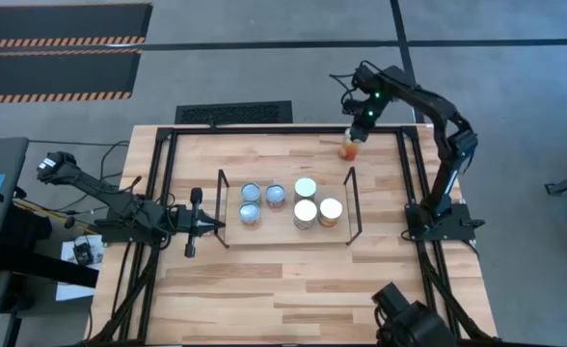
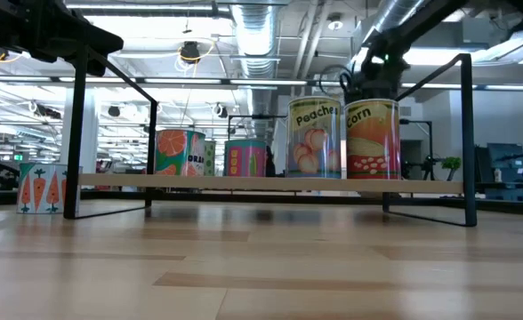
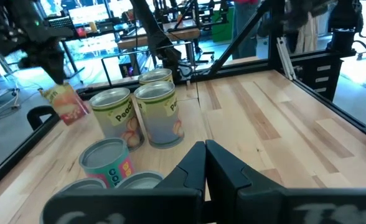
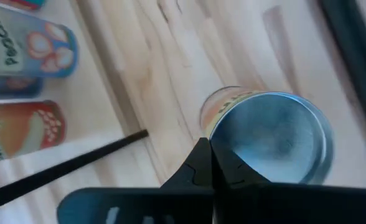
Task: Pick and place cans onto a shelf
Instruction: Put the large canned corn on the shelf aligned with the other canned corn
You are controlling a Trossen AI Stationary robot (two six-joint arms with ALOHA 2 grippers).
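**Operator:** Since the rack looks nearly full, which step are you on?

**Robot:** From the left: my left end effector (image 3: pixel 205 149) waits just beside the shelf (image 1: pixel 283 233), fingers pressed together, holding nothing. On the shelf's pale wood, between thin black wire uprights, stand three small cans (image 1: pixel 251 214) with silver-blue tops, then three wider cans (image 1: pixel 306 213) with whitish tops. Farthest right, beyond the shelf, an orange-labelled can (image 1: pixel 350 147) hangs above the counter (image 1: pixel 264 289).

**Operator:** Have you got that one?

**Robot:** I judge so. My right end effector (image 4: pixel 211 152) is over it, fully closed and holding it, its tips at the can's dull metal rim. The can seems to lean. Next I'd have to carry it to the shelf.
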